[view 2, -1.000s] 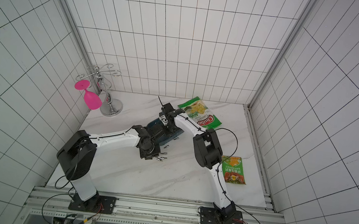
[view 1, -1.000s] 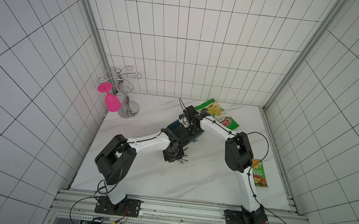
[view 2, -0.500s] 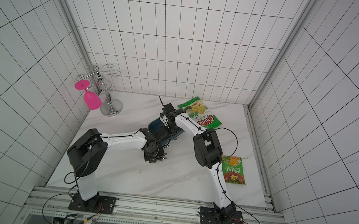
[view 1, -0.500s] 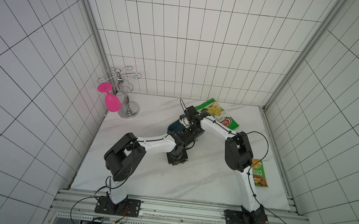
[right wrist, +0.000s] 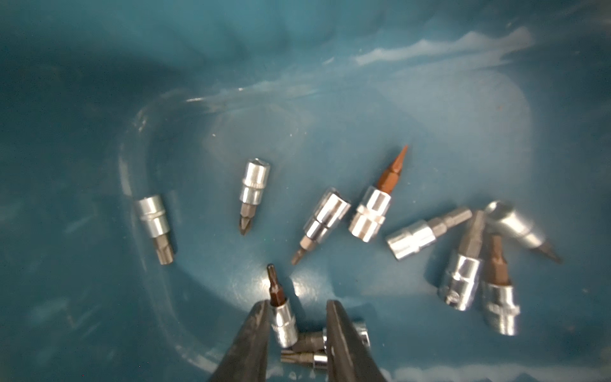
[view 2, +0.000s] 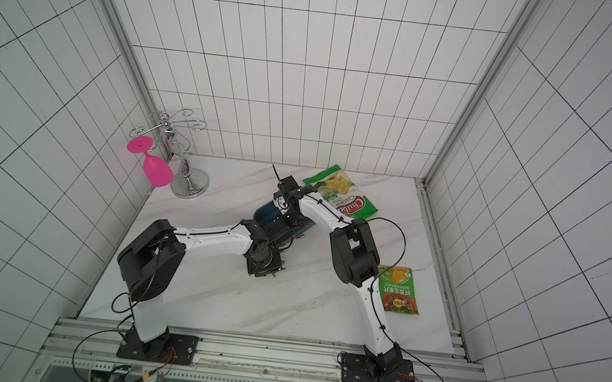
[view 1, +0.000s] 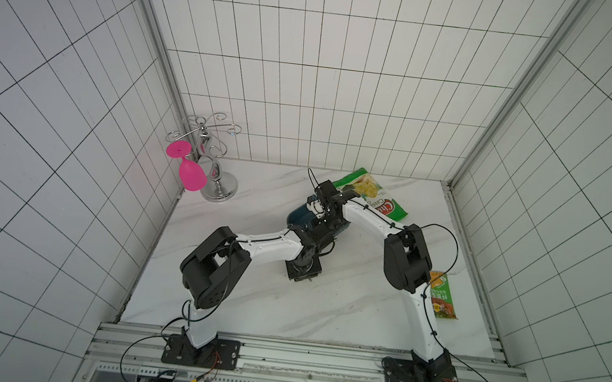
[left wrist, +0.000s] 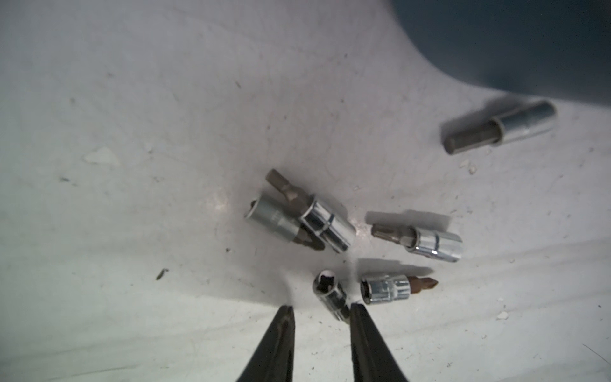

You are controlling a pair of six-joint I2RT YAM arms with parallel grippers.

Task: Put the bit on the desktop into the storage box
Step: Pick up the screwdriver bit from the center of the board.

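Left wrist view: my left jaws hang parted, gripping nothing, above six bits lying loose on the surface just beside the storage box; the nearest socket bit lies partly between the tips, apparently lined up for a pinch. Right wrist view: my right jaws stand parted inside the storage box, astride a loose bit among about a dozen stored. In both top views, left arm and right arm meet over the box; no bit is resolved there.
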